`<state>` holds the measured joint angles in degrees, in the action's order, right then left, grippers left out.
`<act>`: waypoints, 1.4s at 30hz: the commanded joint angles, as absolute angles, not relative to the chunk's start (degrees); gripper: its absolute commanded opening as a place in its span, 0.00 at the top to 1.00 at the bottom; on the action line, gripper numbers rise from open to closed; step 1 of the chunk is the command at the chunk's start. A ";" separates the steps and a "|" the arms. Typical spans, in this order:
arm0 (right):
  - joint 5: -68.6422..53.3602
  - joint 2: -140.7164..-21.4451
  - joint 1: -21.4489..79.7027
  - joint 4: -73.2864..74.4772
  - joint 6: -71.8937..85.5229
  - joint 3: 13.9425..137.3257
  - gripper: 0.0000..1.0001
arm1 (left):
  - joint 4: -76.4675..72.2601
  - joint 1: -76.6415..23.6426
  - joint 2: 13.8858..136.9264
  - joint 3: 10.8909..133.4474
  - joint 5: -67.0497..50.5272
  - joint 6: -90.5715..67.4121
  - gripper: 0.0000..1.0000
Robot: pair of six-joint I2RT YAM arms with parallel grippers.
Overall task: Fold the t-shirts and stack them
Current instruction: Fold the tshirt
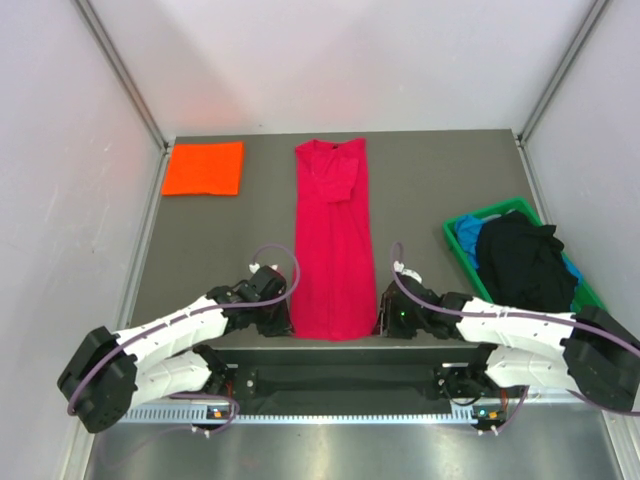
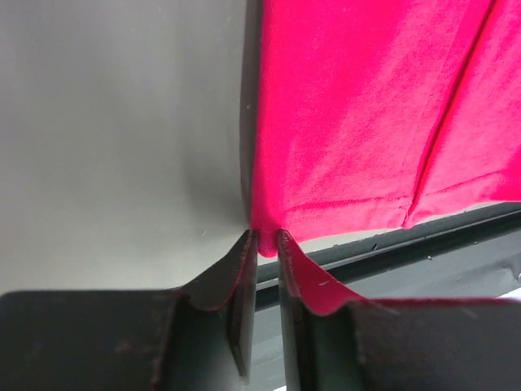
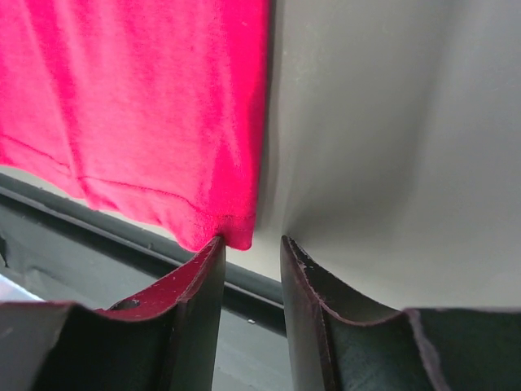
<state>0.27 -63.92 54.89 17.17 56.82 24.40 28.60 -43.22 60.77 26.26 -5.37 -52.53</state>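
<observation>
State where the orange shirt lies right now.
In the top view, the orange shirt lies folded at the far left corner of the table, left of the long red shirt and opposite the green bin on the right.

Red shirt [image 2: 366,122]: far end cut off by top edge in both wrist views. Blue shirt [image 1: 467,238] mostly buried under black shirt [image 1: 522,262]. Right arm [image 1: 600,355] clipped at top view's edge.

Grey matte table [image 1: 430,180], evenly lit, shadows soft. White wall panels [image 1: 350,60] at 9, 12 and 3 o'clock. Metal corner posts [image 1: 120,70] at 11 and 1 o'clock. Brushed steel surface [image 1: 350,455] at 6 o'clock.
</observation>
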 commanded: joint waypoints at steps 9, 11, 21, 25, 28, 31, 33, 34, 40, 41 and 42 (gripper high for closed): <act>2.81 -61.00 56.60 19.76 58.27 27.51 0.65 | 27.77 -43.33 60.65 26.54 -5.80 -52.38 0.79; 3.34 -59.86 56.69 20.47 58.45 28.04 0.65 | 28.12 -43.42 60.47 26.72 -5.63 -52.38 0.78; 3.60 -60.81 56.78 20.05 58.18 29.88 0.58 | 26.81 -43.33 60.38 26.63 -6.59 -52.21 0.73; 3.43 -63.89 56.78 18.29 57.66 29.19 0.60 | 26.63 -43.33 61.87 26.81 -6.94 -52.12 0.73; 3.08 -65.56 56.78 16.61 57.92 27.52 0.62 | 26.02 -43.33 61.79 26.19 -7.12 -52.38 0.74; 2.73 -65.74 57.04 15.47 58.62 25.94 0.65 | 25.93 -43.33 61.35 26.19 -7.30 -52.47 0.77; 2.73 -65.13 57.22 15.21 58.97 25.40 0.68 | 26.10 -43.42 61.08 26.10 -7.29 -52.47 0.81; 2.81 -64.95 57.30 15.21 59.15 25.23 0.70 | 26.10 -43.42 61.00 26.10 -7.21 -52.56 0.83; 2.99 -65.13 57.83 15.47 59.24 25.40 0.76 | 25.31 -43.33 61.08 26.10 -8.08 -52.56 0.93; 2.99 -65.65 58.01 15.21 59.24 25.40 0.77 | 24.96 -43.33 60.91 26.02 -8.43 -52.56 0.96; 2.99 -65.83 58.01 15.03 59.24 25.40 0.80 | 24.53 -43.42 60.82 25.75 -8.61 -52.65 1.00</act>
